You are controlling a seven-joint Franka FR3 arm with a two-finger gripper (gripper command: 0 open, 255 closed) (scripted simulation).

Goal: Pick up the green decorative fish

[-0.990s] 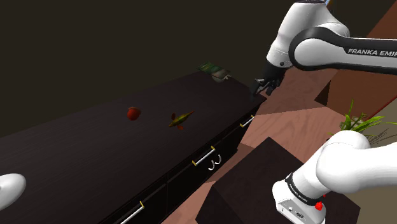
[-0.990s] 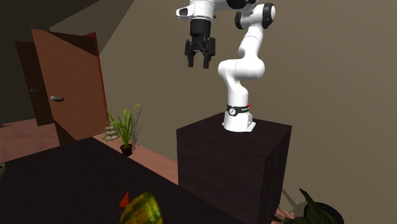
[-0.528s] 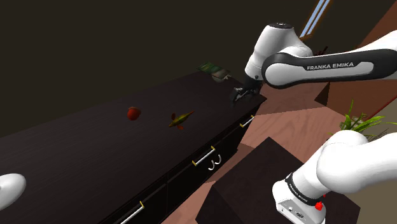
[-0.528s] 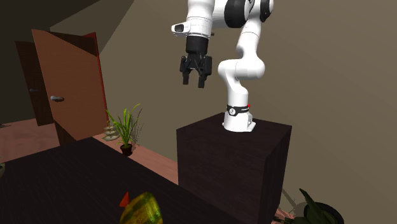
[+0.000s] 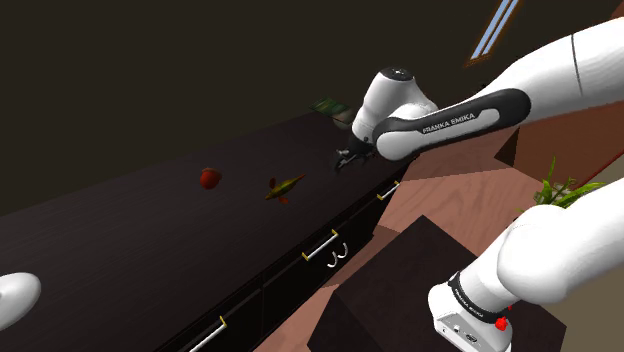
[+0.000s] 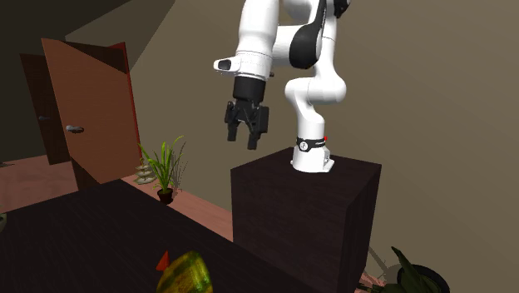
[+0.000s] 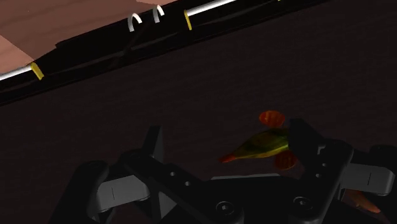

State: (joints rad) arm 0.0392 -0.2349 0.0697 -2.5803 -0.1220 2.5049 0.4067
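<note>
shoulder view: the green fish (image 5: 285,187) lies on the dark cabinet top (image 5: 150,250). the gripper (image 5: 347,158) hangs to its right, well apart. second exterior view: the fingers stand spread, holding nothing. wrist view: the fish shows in the gap, close to one finger (image 7: 306,141), and neither finger touches it.

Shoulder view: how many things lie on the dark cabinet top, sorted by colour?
Red: 1, the small red thing
Green: 2, the fish and a green thing at the far end
White: 1, the white thing at the view's lower left
Total: 4
</note>
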